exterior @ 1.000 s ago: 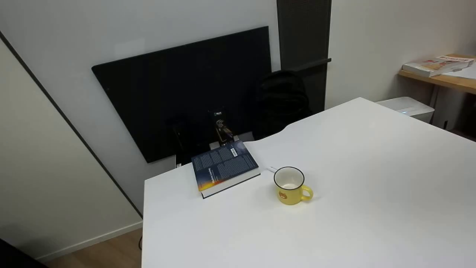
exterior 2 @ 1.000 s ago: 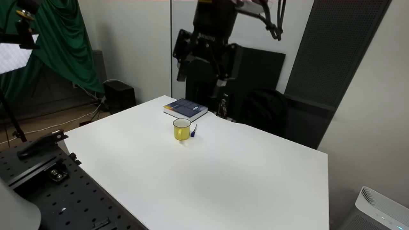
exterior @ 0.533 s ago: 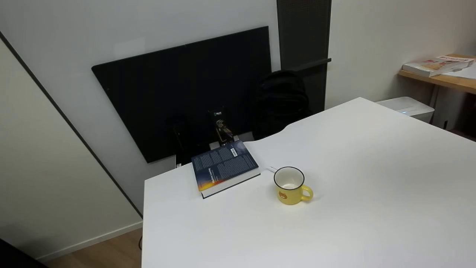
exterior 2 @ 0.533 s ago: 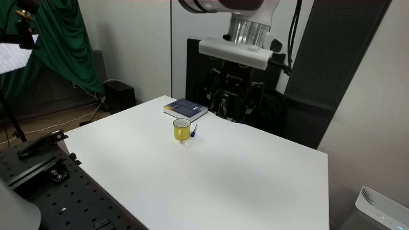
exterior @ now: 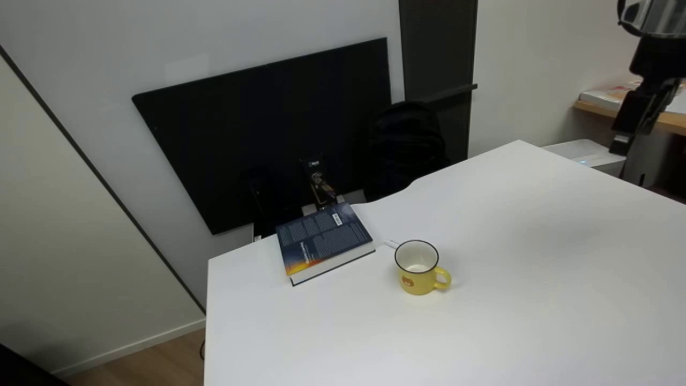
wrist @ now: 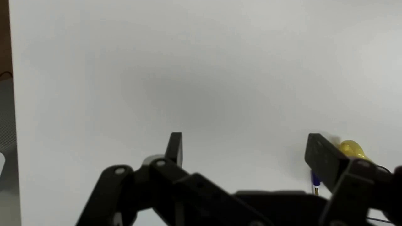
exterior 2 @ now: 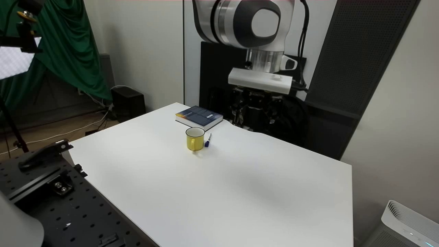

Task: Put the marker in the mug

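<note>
Wrist view: the gripper [wrist: 245,149] is nearest, its fingers [wrist: 323,158] spread wide with bare counter [wrist: 157,78] showing between them. Beside one finger peep a bit of the marker [wrist: 316,179], blue cap included, and the yellow handle of the mug [wrist: 351,148]; the gripper hides most of both. In an exterior view the marker [exterior 2: 208,141] lies in full on the counter, just beside the upright mug; whether they touch cannot be told. There the gripper is dark on dark, hard to make out. In an exterior view only the white end of the marker [exterior: 392,244] shows from behind the mug, yet the mug's pale inside lies open to its bottom, and the gripper is cut off at the edge. In both exterior views the book [exterior 2: 199,116] lies near the mug. Beyond the counter, in an exterior view, is a desk [exterior: 672,123]; in an exterior view, a green curtain [exterior 2: 68,55].
</note>
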Controlling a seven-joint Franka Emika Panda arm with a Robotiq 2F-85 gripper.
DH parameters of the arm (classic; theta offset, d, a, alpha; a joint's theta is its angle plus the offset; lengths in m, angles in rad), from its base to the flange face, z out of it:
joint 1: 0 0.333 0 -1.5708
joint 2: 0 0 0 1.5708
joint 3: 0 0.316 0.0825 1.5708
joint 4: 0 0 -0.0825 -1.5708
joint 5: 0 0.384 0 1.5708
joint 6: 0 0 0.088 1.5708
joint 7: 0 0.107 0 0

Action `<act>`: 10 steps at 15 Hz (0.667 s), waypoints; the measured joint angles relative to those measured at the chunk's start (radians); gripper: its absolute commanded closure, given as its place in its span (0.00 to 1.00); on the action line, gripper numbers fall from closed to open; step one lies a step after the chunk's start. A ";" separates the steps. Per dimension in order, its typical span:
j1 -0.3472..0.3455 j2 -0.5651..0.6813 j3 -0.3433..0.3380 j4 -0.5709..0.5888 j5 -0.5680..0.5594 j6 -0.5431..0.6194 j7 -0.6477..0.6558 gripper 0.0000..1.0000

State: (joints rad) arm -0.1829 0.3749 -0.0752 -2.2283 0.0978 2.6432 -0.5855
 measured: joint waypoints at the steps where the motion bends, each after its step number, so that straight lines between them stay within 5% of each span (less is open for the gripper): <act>1: -0.006 0.018 0.015 0.015 0.001 0.000 0.000 0.00; 10: -0.019 0.060 0.031 0.058 0.001 -0.032 0.016 0.00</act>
State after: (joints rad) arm -0.2016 0.4353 -0.0443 -2.1700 0.0988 2.6110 -0.5691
